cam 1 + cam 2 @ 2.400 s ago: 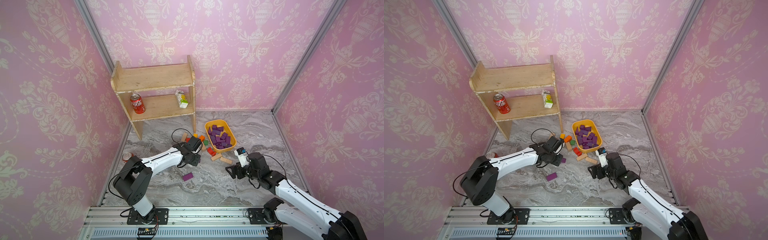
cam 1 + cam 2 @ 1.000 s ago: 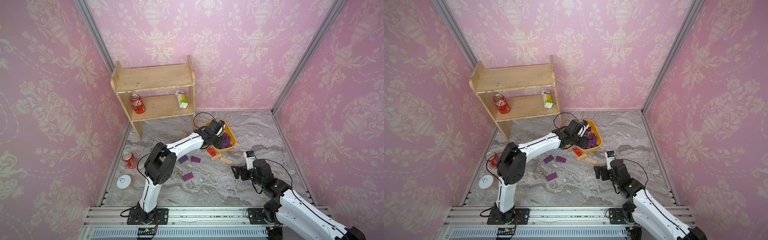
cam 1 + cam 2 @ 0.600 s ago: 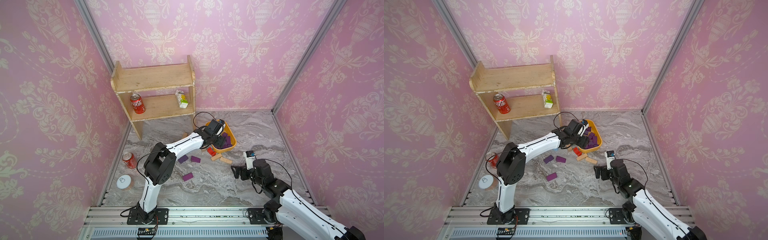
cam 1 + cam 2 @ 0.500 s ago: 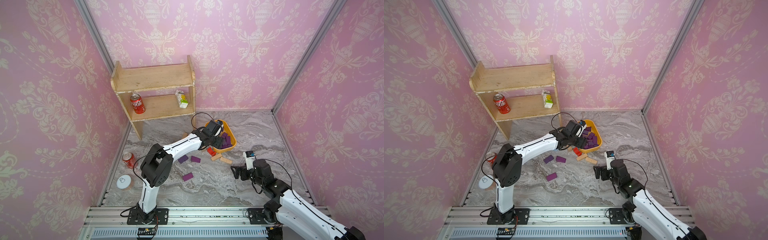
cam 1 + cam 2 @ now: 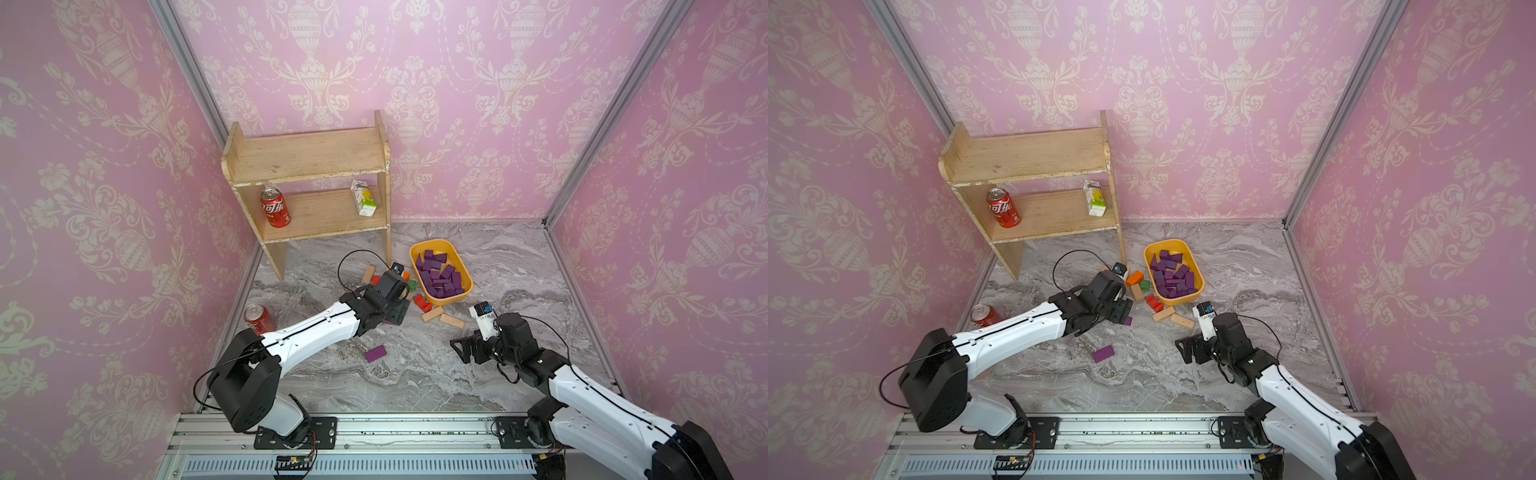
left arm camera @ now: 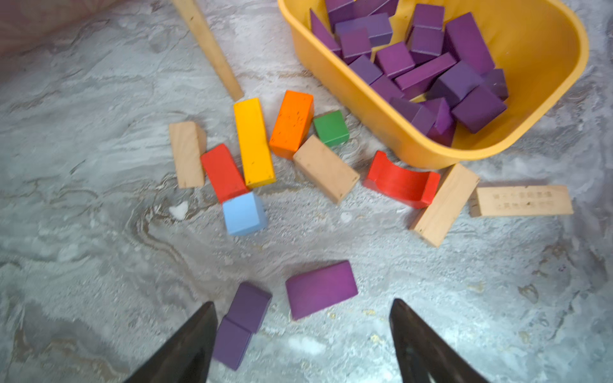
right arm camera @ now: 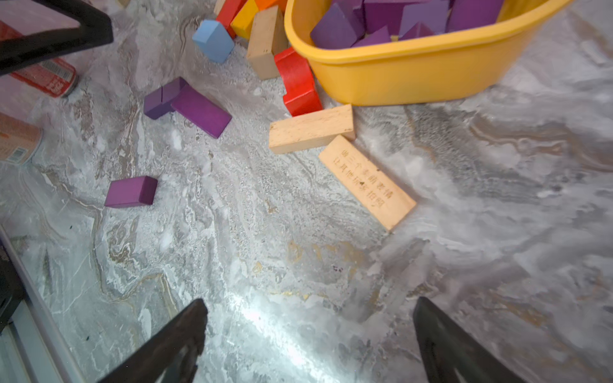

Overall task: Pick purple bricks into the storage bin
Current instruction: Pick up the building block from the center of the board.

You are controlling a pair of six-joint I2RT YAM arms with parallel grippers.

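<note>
Storage bin (image 6: 381, 132) on desk (image 6: 99, 232), near shelf (image 5: 307, 158) foot, heaped with purple bricks (image 6: 428, 71). Left pincer (image 6: 303, 303) spread wide, empty, low over desk near bin. Flat purple brick (image 6: 321, 289) lies below it, between fingers; two small purple bricks (image 6: 247, 306) touch each other by one finger. Lone purple brick (image 5: 375, 353) farther out. Right pincer (image 7: 309, 301) released, empty, over bare desk. Coloured blocks (image 6: 253, 142) and tan blocks (image 6: 325, 167) beside bin.
</note>
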